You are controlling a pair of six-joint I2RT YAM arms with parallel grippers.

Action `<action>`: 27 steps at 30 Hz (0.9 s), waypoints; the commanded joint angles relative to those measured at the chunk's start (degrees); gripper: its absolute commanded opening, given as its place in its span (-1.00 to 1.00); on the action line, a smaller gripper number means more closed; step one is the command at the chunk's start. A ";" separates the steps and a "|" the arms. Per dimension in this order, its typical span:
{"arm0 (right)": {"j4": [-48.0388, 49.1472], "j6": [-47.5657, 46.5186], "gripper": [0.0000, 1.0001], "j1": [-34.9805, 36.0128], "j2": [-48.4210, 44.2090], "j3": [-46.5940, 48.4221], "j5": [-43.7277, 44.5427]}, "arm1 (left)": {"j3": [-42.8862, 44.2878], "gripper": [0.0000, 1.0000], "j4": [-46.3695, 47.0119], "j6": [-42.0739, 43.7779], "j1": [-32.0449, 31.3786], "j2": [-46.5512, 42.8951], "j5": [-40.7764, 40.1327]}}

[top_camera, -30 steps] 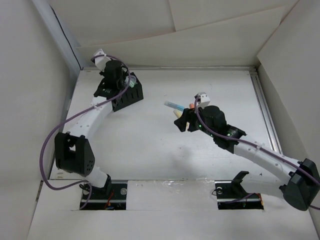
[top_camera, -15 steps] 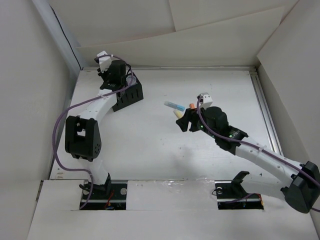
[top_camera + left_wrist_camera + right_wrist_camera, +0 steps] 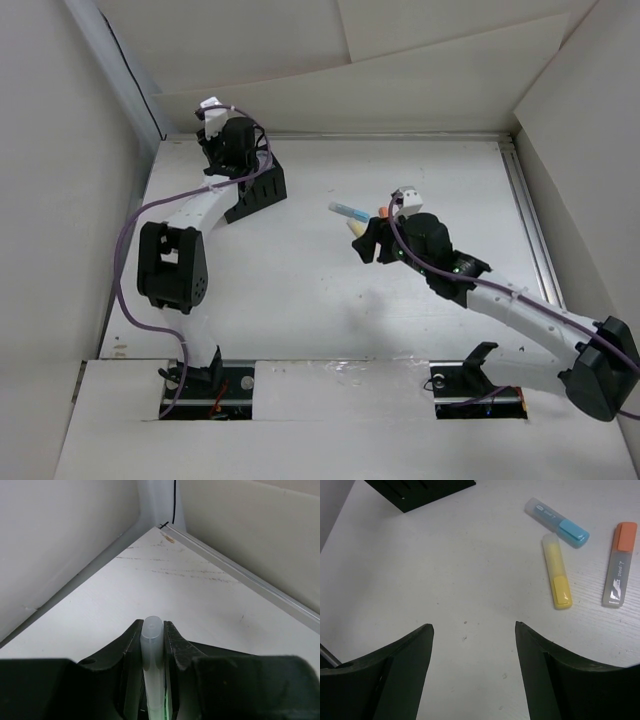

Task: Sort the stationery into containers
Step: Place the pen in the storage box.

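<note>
Left fingers (image 3: 131, 641) are clenched on a green marker (image 3: 152, 645), its translucent end pointing toward the desk (image 3: 300, 290) corner, at the black organizer (image 3: 262, 188) in the upper left of the top view. Right fingers (image 3: 412, 652) are released and spread wide, grasping nothing, above the desk. At the upper right of the right wrist view lie a blue marker (image 3: 557, 522) and a yellow marker (image 3: 556, 572) close together, with an orange marker (image 3: 619, 565) apart at the right edge.

Blue marker (image 3: 557, 522), yellow marker (image 3: 556, 571), orange marker (image 3: 619, 564) lie flat together; translucent stick (image 3: 152, 650) (green-based) — gripped; black organizer (image 3: 265, 190) apart.
</note>
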 commanded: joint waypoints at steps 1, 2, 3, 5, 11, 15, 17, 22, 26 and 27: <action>2.97 -0.87 0.45 -0.36 0.39 -0.02 1.01 | 2.43 -0.92 4.39 2.89 0.14 0.62 -2.24; 2.97 -0.87 0.45 -0.36 1.00 -0.02 1.53 | 2.43 -0.92 4.39 2.89 0.14 0.63 -2.24; 2.97 -0.87 0.45 -0.36 1.01 0.50 2.06 | 1.82 -0.92 4.39 2.19 0.14 0.63 -2.24; 3.49 -0.87 0.45 -0.89 1.71 0.51 2.67 | 1.02 -0.85 5.18 1.40 0.14 1.15 -2.24; 3.49 -0.34 0.45 -2.03 4.25 0.51 3.91 | -1.08 -0.53 5.18 -0.72 0.14 1.15 -1.71; 3.49 -0.34 0.50 -3.26 6.28 0.51 4.43 | -2.41 -0.37 4.48 -3.17 0.14 0.37 -0.40; 3.49 -0.34 0.60 -3.26 6.98 1.03 4.43 | -3.11 -0.26 4.48 -3.88 0.14 -0.34 0.22; 3.49 0.19 0.69 -5.02 11.81 2.26 5.66 | -3.63 -0.13 3.08 -7.73 0.14 -4.90 3.73; 2.97 0.19 0.49 -5.55 17.34 4.37 5.14 | -5.30 -0.15 3.07 -12.21 -1.70 -12.70 9.88; 2.97 0.19 0.45 -5.55 18.49 4.38 5.14 | -5.92 -0.15 3.07 -13.62 -3.19 -14.12 11.54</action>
